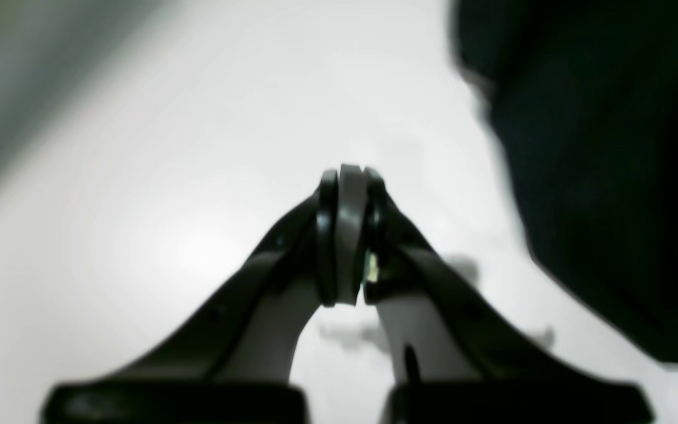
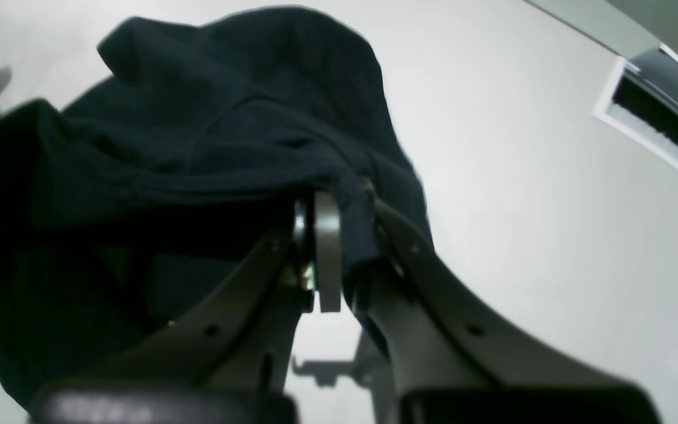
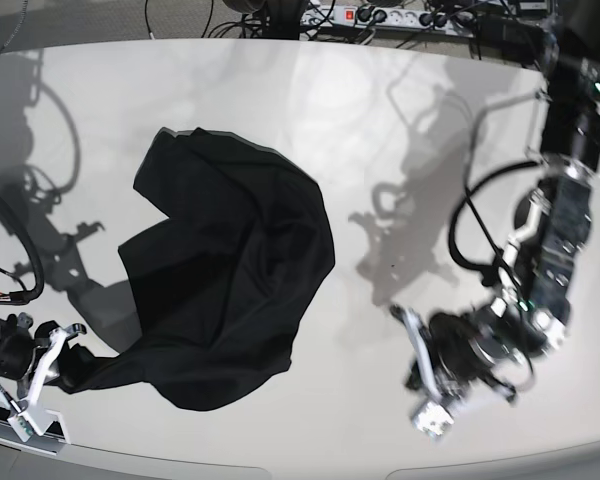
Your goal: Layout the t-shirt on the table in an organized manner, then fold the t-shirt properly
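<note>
Shirt: we see the black shirt [image 3: 230,270] lying rumpled on the bench [image 3: 400,120], left of centre in the base view, with one corner drawn out toward the near left edge.
Right gripper: our right gripper [image 3: 42,372] sits at that near left corner of the base view; in the right wrist view [image 2: 339,247] we see it pinching a fold of the shirt [image 2: 198,135] between its fingers, the rest of the cloth bunched up beyond and to the left of it.
Left gripper: our left gripper [image 3: 420,375] is on the near right of the base view, well apart from the shirt; in the left wrist view [image 1: 348,235] we see its fingers pressed together with nothing between them, above the bare white bench [image 1: 168,176].
Shirt from the left wrist: we see only a dark blurred mass [image 1: 610,176] at the right of that view, not touching the gripper.
Around: we see a power strip [image 3: 380,16] and cables beyond the far edge of the bench, and arm shadows across the white top.
In the way: between our left gripper and the shirt we see only bare bench.
</note>
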Available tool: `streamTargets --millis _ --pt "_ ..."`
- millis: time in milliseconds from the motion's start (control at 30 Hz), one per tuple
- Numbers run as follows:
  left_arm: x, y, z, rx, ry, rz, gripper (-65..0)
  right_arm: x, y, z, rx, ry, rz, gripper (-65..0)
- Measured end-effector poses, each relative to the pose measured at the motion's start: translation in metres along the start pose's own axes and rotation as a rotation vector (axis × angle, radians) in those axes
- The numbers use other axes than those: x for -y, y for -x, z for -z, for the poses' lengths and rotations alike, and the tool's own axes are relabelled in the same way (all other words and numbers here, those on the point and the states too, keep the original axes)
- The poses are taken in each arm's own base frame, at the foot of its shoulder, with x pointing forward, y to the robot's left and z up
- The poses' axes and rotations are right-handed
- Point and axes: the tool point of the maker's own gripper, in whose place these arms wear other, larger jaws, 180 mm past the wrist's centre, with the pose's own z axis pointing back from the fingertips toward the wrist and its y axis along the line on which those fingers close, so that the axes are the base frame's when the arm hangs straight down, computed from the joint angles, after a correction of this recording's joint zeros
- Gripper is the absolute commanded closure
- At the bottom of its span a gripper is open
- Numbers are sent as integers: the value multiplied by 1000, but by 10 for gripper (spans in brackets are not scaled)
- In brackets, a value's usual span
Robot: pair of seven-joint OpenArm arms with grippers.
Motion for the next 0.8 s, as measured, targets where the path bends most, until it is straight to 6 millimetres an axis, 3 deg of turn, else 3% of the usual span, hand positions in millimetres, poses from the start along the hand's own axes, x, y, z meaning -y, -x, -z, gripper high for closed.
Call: streamTargets --millis 100,167,233,300,333,467,533,667,800 --pt "-35 -21 -15 43 -1 -33 0 12 2 -4 -13 45 14 0" --pt "-45 -10 -18 4 12 -61 0 12 5 -3 -28 57 2 0" --pt "-39 5 -15 -36 35 -87 0 8 3 -1 -20 42 4 0" --pt "-15 15 -10 -54 108 -121 -23 6 2 1 -14 36 3 0" --pt "-2 19 -7 -56 142 -138 -69 3 1 1 -9 24 -9 0" --pt "60 37 -5 -86 314 -223 -353 0 4 5 -20 24 -21 0" --pt "92 42 -6 -84 400 -273 -451 -2 8 9 -38 33 -27 0" --pt "160 51 -8 -104 522 -380 -460 -2 19 23 -28 24 19 0" --pt "234 37 -16 -78 653 -515 -460 0 36 29 -68 31 47 0"
